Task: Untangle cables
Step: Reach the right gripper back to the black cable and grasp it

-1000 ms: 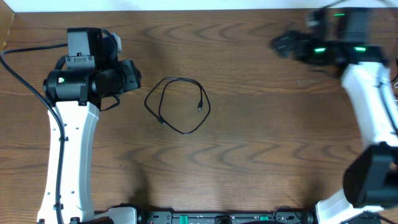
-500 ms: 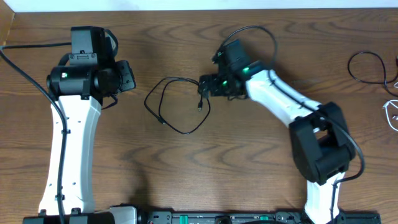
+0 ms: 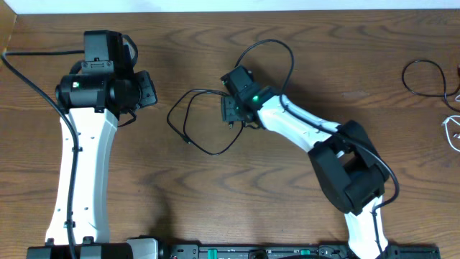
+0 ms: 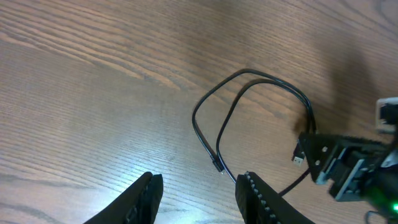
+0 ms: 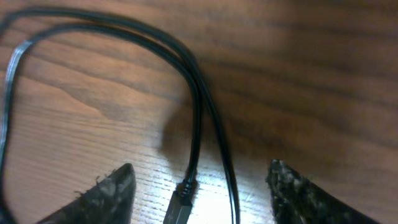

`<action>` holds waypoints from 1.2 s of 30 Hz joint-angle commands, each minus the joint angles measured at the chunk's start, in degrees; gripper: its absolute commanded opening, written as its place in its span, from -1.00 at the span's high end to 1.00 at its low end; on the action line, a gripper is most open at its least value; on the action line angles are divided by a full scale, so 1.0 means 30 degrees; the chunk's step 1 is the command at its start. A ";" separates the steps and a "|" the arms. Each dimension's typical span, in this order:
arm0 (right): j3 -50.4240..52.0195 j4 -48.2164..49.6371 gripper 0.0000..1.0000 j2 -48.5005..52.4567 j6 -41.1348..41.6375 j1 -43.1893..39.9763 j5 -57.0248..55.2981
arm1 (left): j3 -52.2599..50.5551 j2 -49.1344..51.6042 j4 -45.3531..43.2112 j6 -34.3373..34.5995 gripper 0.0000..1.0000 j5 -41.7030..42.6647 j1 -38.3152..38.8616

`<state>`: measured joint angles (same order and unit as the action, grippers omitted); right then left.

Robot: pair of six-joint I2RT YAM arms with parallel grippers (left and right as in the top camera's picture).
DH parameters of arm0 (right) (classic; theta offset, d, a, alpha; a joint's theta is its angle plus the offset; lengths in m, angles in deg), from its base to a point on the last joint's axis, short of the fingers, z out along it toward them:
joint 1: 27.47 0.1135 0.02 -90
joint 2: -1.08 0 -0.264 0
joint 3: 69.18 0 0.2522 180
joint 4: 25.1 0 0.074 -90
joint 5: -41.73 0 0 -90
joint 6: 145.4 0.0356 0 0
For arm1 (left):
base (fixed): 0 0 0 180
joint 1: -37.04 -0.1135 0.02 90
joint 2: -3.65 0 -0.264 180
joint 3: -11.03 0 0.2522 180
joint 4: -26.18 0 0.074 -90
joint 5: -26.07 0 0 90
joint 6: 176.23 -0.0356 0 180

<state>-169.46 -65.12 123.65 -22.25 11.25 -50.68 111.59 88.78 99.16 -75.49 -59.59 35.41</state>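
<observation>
A thin black cable (image 3: 205, 124) lies in a loose double loop on the wooden table's middle. Its small plug end (image 5: 181, 208) points toward the table's front edge. My right gripper (image 3: 228, 111) hangs low over the loop's right end. Its jaws are open and straddle the plug and a second strand (image 5: 219, 155), and neither pad touches them. My left gripper (image 3: 149, 90) hovers left of the loop, open, with nothing between its fingers (image 4: 254, 198). The left wrist view shows the loop (image 4: 249, 79) ahead of it.
Another black cable (image 3: 424, 75) and a white one (image 3: 453, 133) lie at the table's far right edge. A thick black wire (image 3: 29, 79) trails from the left arm. The right arm's own wire (image 3: 277, 50) arches above its wrist.
My right arm swung from the far right back corner over to the cable loop, and its jaws narrowed around the plug end. The left arm stayed nearly still.
</observation>
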 commanded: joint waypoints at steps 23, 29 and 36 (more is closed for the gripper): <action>-0.0277 -0.1005 0.13 0.1800 0.1377 0.1202 -0.1800 | -0.0117 0.0204 0.0335 0.0182 0.14 -0.0102 -0.0073; -0.0277 -0.3745 0.44 0.1800 0.1377 0.1013 -0.2135 | -0.0117 0.0204 0.0335 0.0182 0.13 -0.0102 -0.0073; -0.0284 -0.5982 0.80 0.1800 0.1719 -0.0270 -0.1377 | -0.0117 0.0204 0.0335 0.0182 0.13 -0.0102 -0.0073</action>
<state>-172.45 -81.58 125.94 -18.16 12.89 -57.24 111.59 88.78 99.95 -75.49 -59.59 35.41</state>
